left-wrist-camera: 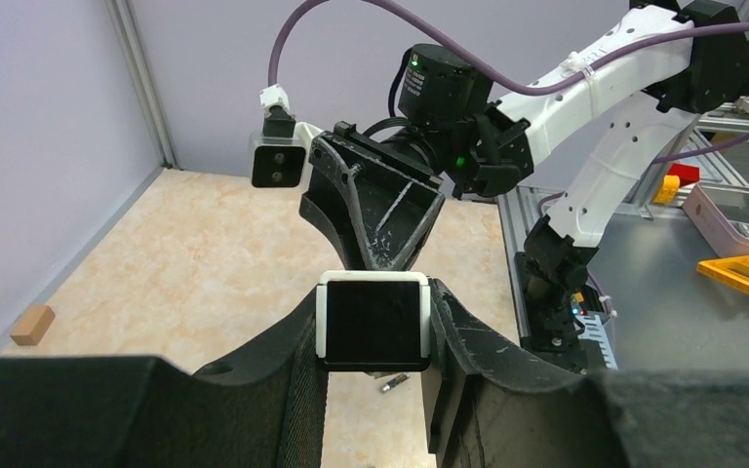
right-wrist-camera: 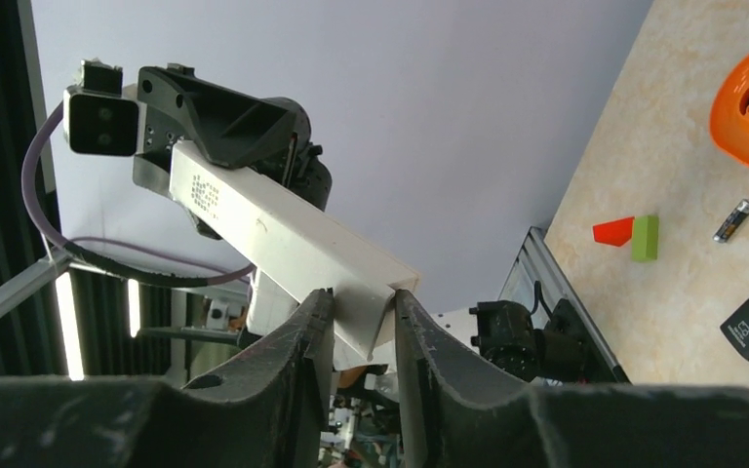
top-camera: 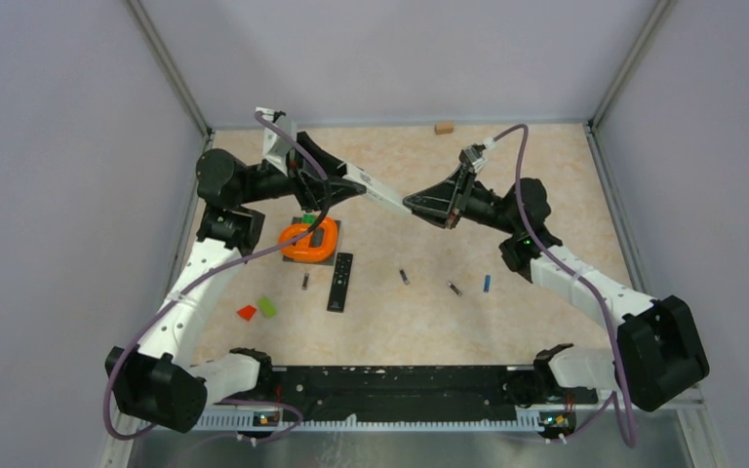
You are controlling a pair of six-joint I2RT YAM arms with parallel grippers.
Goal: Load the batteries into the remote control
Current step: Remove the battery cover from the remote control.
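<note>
Pinched at opposite ends by left jaws and right jaws: long white remote (top-camera: 375, 188), held aloft. Scattered on worktop (top-camera: 546, 175): 4 tiny batteries (top-camera: 405, 277), 3 dark, 1 blue battery (top-camera: 488, 283).

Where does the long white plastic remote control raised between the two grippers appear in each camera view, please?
Top external: the long white plastic remote control slants in mid-air, upper centre.
Left wrist: the remote shows end-on, lower centre.
Right wrist: the remote runs from upper left to lower centre.
Shared landmark: the right gripper, black, at the remote's end in all three.
</note>
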